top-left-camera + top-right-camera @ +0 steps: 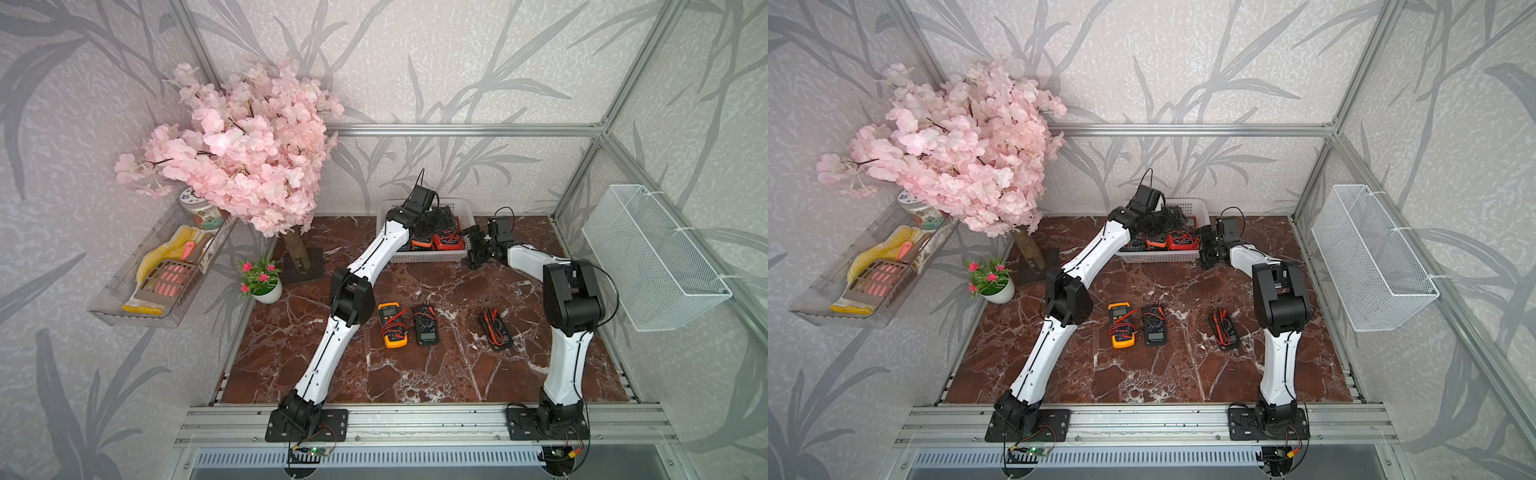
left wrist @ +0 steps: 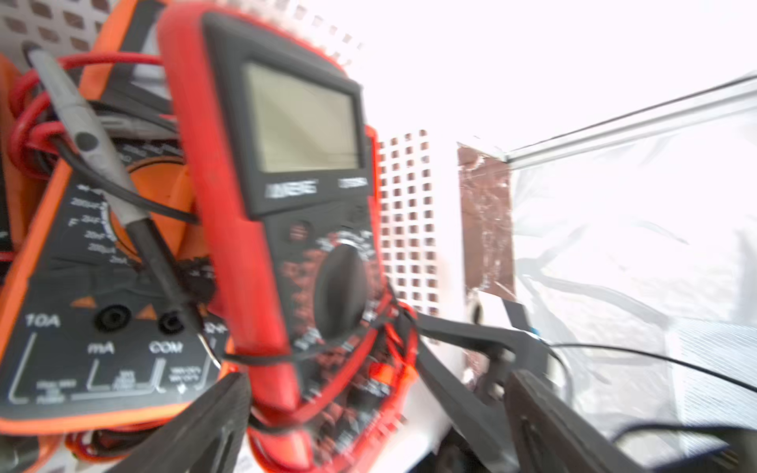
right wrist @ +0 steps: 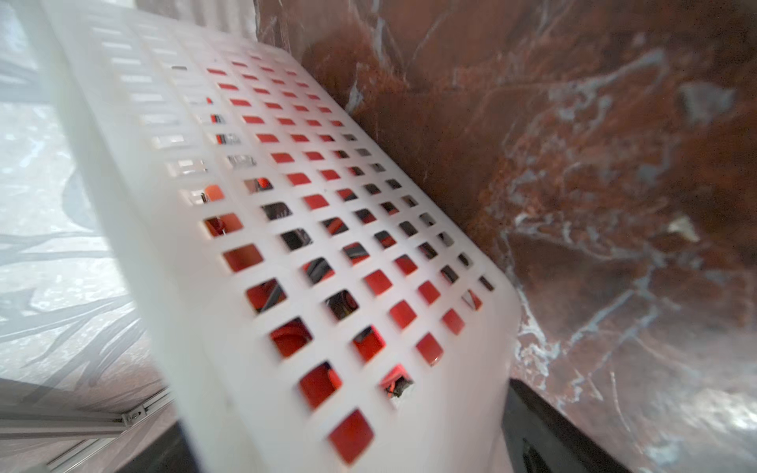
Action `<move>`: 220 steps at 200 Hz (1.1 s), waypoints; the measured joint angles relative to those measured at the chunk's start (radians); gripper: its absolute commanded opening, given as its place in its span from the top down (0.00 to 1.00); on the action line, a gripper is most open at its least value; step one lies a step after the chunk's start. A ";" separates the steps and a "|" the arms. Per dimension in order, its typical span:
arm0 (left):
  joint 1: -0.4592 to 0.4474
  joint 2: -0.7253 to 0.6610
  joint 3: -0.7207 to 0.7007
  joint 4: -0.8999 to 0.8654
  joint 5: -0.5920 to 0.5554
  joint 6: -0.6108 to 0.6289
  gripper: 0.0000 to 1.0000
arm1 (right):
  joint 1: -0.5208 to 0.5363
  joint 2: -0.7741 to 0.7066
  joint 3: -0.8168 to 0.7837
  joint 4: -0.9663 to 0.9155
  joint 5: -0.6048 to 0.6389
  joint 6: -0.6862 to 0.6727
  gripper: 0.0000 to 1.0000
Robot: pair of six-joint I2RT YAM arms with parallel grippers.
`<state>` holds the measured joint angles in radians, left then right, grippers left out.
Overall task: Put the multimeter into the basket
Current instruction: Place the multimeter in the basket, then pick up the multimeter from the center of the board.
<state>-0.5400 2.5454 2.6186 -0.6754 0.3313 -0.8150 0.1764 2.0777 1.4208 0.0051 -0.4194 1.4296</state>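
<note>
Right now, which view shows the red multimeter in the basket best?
The left wrist view: the red multimeter fills it, screen and dial facing the camera, though blurred. Both top views show the multimeter small and far off. The right wrist view gives only red glimpses through the basket wall.

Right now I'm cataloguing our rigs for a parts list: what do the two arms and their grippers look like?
Both the left arm and right arm have white tapered link shells, bulky black joints and black base plates. Thin black cables run along the shells and loop above each wrist. The left gripper and right gripper are all black; no markings visible.
</note>
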 measured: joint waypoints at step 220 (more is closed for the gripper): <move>-0.094 -0.639 -0.725 -0.134 -0.708 0.207 0.00 | 0.035 -0.620 -0.240 -0.591 0.304 -0.726 0.01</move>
<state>-0.6338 1.9060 1.8935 -0.8089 -0.3763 -0.6083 0.2119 1.4574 1.1805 -0.5858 -0.1150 0.7036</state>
